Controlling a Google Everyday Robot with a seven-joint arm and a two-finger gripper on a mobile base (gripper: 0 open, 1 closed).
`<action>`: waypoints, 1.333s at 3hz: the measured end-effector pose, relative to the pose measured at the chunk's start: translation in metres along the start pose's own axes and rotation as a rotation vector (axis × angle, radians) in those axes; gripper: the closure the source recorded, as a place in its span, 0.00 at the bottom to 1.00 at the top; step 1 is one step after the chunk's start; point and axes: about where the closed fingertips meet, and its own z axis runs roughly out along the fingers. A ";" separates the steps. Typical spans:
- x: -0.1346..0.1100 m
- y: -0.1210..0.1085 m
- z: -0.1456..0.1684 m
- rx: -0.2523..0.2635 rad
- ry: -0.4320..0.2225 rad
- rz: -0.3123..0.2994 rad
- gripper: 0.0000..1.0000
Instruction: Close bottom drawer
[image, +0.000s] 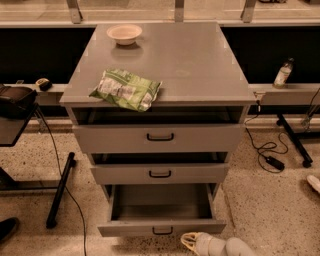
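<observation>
The grey metal cabinet (165, 60) has three drawers. The bottom drawer (161, 228) is pulled well out, showing its plain grey empty interior and a small dark handle (162, 231) on its short front panel. The middle drawer (160, 173) and top drawer (160, 138) stand slightly out. My gripper (189, 242) with its pale cream fingers is at the bottom edge of the view, just below and right of the bottom drawer's front panel, near the handle. It holds nothing.
A green snack bag (126, 89) and a pale bowl (124, 34) lie on the cabinet top. A black stand leg (60, 190) and cables are on the floor at left. A bottle (282, 74), cable and adapter (274, 162) are at right.
</observation>
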 end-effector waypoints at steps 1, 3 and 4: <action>-0.004 -0.001 0.005 -0.007 -0.016 -0.008 1.00; 0.001 -0.029 0.032 0.115 -0.092 -0.016 1.00; 0.001 -0.050 0.047 0.152 -0.106 -0.033 1.00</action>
